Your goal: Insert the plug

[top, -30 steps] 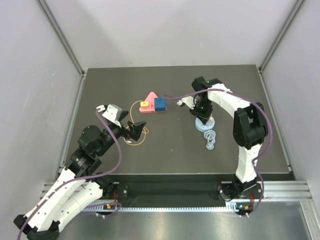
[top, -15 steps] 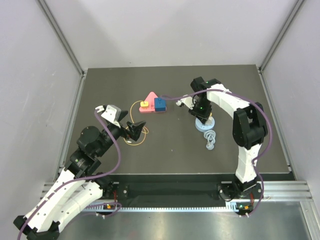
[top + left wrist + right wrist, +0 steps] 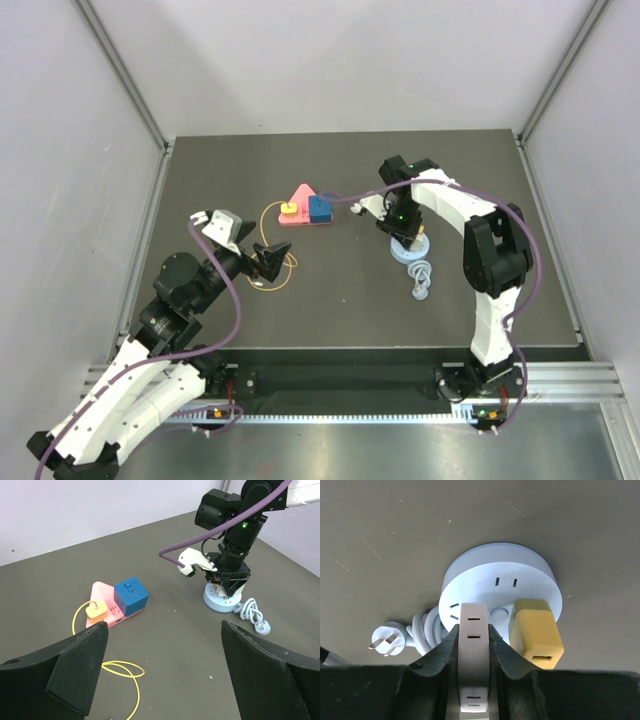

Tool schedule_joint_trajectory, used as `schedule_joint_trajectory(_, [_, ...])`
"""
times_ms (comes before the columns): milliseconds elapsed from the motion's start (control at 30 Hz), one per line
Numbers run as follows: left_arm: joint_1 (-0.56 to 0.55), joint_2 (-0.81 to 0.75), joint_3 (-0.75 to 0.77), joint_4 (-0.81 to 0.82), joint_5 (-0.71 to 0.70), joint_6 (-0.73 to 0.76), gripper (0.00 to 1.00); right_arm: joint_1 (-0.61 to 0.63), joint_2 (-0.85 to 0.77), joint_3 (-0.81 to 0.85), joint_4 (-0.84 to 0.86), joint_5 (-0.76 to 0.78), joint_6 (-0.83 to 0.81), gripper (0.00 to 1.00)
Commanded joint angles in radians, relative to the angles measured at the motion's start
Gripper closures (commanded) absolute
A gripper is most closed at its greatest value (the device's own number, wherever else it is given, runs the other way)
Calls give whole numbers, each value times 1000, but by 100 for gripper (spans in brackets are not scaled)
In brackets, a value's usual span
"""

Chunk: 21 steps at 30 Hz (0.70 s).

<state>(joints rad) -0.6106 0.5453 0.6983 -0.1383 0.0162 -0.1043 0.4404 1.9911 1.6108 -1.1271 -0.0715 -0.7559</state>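
The right gripper is clamping narrowly on a white plug, whose long axis is running straight out between the fingers. Directly ahead of the fingertips, the plug's tip is lying over the face of the round blue socket; whether it is seating cannot be told. Just beside the tip, a yellow plug is occupying its own outlet. The left gripper is standing wide open and well apart from the socket, so the right arm is the nearer one.

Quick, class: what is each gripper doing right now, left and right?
Left gripper: open, holding nothing.
Right gripper: shut on the white plug, at the round socket hub.
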Motion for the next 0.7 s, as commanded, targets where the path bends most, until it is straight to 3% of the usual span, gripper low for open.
schedule_joint_trajectory(0, [-3, -11, 4, 52, -7, 12, 2, 12, 9, -23, 44, -4, 9, 100])
schedule_joint_trajectory(233, [-3, -11, 3, 55, -4, 11, 2, 11, -29, -153, 130, 2, 17, 100])
schedule_joint_trajectory(667, [-3, -18, 3, 55, -5, 11, 2, 11, -45, -218, 182, -2, 26, 100])
